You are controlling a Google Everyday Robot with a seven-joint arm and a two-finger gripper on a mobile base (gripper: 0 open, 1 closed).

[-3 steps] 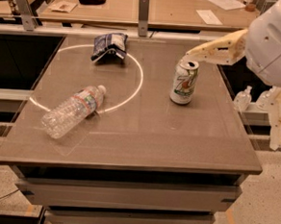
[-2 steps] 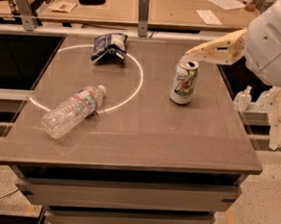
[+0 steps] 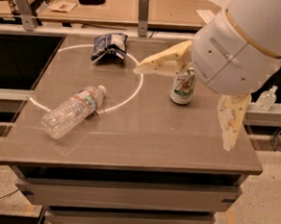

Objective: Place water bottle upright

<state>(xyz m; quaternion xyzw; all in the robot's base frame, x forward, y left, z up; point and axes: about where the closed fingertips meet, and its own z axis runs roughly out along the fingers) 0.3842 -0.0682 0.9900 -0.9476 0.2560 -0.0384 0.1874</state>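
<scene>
**A:** Where is the water bottle (image 3: pixel 73 111)?

**B:** Left half of the table (image 3: pixel 128 151), down on its side. The white cap points up and to the right, the base toward the near left corner. It lies across the white circle line (image 3: pixel 132 91) marked on the tabletop, cap end inside the ring, base outside. Nothing touches it.

**A:** And the gripper (image 3: pixel 181 109)?

**B:** Over the right half of the table, well apart from the bottle. It is spread wide and holds nothing. One cream finger (image 3: pixel 158 64) reaches left, tip above the right side of the circle. The other finger (image 3: pixel 231 122) hangs downward near the table's right edge. The bulky white arm (image 3: pixel 251 40) behind them fills the upper right of the view.

**A:** Anything between the fingers?

**B:** A green-and-white 7UP can (image 3: pixel 183 85) stands upright on the table, seen just below the left-reaching finger, its top partly covered by the arm. Cannot tell whether the finger touches it.

**A:** Other items?

**B:** A crumpled dark blue bag (image 3: pixel 109 45) at the far side of the table, sitting on the circle line. A small clear pump bottle (image 3: pixel 267 98) stands on the ledge beyond the table's right edge.
</scene>
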